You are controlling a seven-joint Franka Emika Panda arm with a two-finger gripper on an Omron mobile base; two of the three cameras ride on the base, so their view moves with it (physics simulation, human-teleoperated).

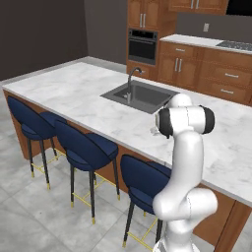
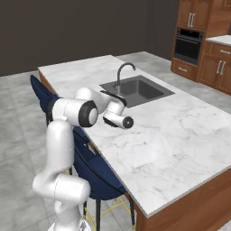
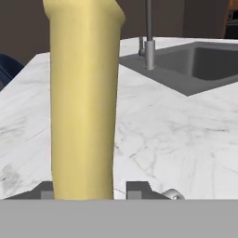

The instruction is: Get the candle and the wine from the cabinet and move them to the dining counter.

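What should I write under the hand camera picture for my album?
Claw holding a pale yellow cylindrical candle over the white marble dining counter, near the dark sink.

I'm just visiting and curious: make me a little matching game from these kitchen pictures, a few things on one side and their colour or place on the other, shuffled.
Things:
1. pale yellow cylindrical candle
2. dark inset sink
3. padded bar stools
4. white-grey marble dining counter

Descriptions:
A. navy blue, lined up along the counter's side
B. between the tips of the gripper, just above the marble
C. set into the marble, behind a curved grey faucet
D. large veined top on a wood base

Pairs: 1-B, 2-C, 3-A, 4-D
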